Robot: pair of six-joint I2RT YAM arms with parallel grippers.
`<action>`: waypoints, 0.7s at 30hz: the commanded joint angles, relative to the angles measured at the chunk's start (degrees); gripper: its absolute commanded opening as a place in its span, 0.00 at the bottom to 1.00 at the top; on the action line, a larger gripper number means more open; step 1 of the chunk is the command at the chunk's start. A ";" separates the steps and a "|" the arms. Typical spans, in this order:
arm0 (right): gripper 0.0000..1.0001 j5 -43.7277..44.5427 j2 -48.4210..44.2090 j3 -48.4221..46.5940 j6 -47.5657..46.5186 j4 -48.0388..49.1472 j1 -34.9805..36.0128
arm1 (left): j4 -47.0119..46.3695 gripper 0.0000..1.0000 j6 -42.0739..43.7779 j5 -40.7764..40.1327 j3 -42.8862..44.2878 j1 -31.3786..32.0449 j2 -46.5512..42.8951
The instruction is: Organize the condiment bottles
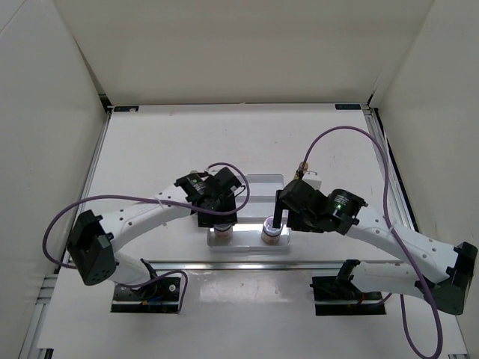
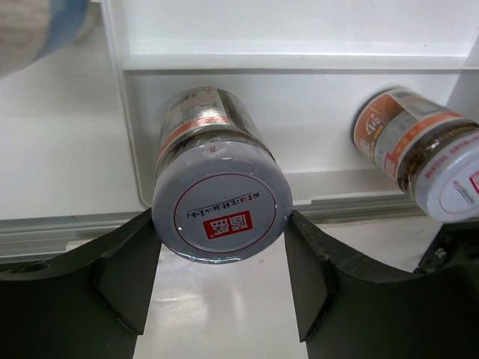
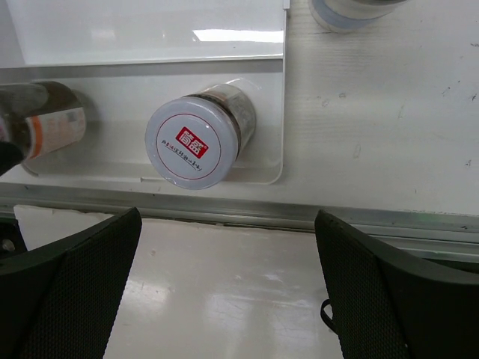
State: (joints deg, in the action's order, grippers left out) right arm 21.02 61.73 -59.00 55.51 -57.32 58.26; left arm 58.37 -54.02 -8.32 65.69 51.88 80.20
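2 squat jars w/ red-marked lids, the right one upright on the lowest front step of the white tray, the left one held just above it, side by side but apart. That's the left jar and the right jar.

The left gripper grasps the left jar, 1 finger against each side of the lid, approx. at the rim.

The right jar stands in the tray's front right corner and touches only the tray. The right gripper hangs near it on the near side, jaws spread wide w/ nothing between them.

In the top view the left gripper sits above its own jar, the right one at the tray's right edge, beside its jar.

Blue-labelled jar: 1 at the top edge of the right wrist view, on the table just right of the tray. There is also 1 blurred blue-and-grey shape at top left of the left wrist view, left of the tray. It is prob. a 2nd such jar, but too blurred to be sure.
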 commanded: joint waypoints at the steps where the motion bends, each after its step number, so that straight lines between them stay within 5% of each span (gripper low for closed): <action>1: 1.00 2.19 -1.96 -0.32 1.54 -2.36 0.28 | -3.96 0.14 -0.91 -2.67 3.30 1.21 1.18; 8: 1.00 3.50 -2.50 -0.93 1.54 -3.58 0.28 | -5.90 0.16 -1.44 -2.59 1.37 1.74 5.22; 13: 1.00 8.60 -2.50 -3.57 0.40 -7.01 -0.33 | -5.90 0.26 -1.44 -2.58 0.84 1.74 5.23; 16: 1.00 9.22 -2.50 -5.77 -2.85 -7.81 -3.85 | -5.90 0.56 -1.97 -2.58 0.23 2.26 4.52; 21: 1.00 9.75 -1.80 -8.93 -12.24 -7.02 -10.34 | -5.90 0.77 -1.97 -2.05 -1.00 2.26 2.76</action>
State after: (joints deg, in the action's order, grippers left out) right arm 27.99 60.07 -64.42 50.11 -63.66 51.03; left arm 53.47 -55.40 -9.82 65.12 53.69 85.82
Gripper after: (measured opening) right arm 0.998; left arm 0.762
